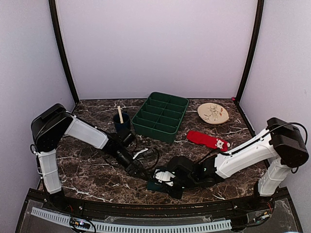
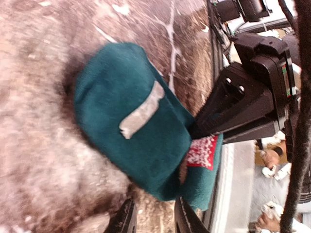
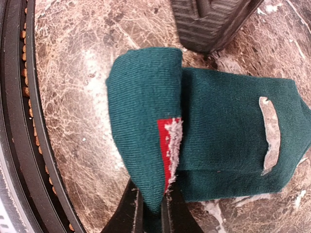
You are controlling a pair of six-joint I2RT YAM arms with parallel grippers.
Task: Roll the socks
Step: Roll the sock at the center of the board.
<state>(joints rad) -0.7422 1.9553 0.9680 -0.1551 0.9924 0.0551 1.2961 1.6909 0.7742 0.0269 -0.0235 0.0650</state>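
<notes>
From high and behind, your top camera looks down on the teal sock (image 1: pixel 155 186), small and far, while both wrist cameras face that same sock close up from opposite sides.

No readable text, brand or number in any view. The dark teal-green fabric sock (image 3: pixel 223 126) carries a red and white woven patch (image 2: pixel 201 151) and a pale grey strip (image 3: pixel 269 133). Neither shows legible letters, and the patch pattern is too blurred to read.

The left arm (image 1: pixel 86 132) and right arm (image 1: pixel 243 158) wear white shells over black joints (black cables (image 1: pixel 151 158) looping).
</notes>
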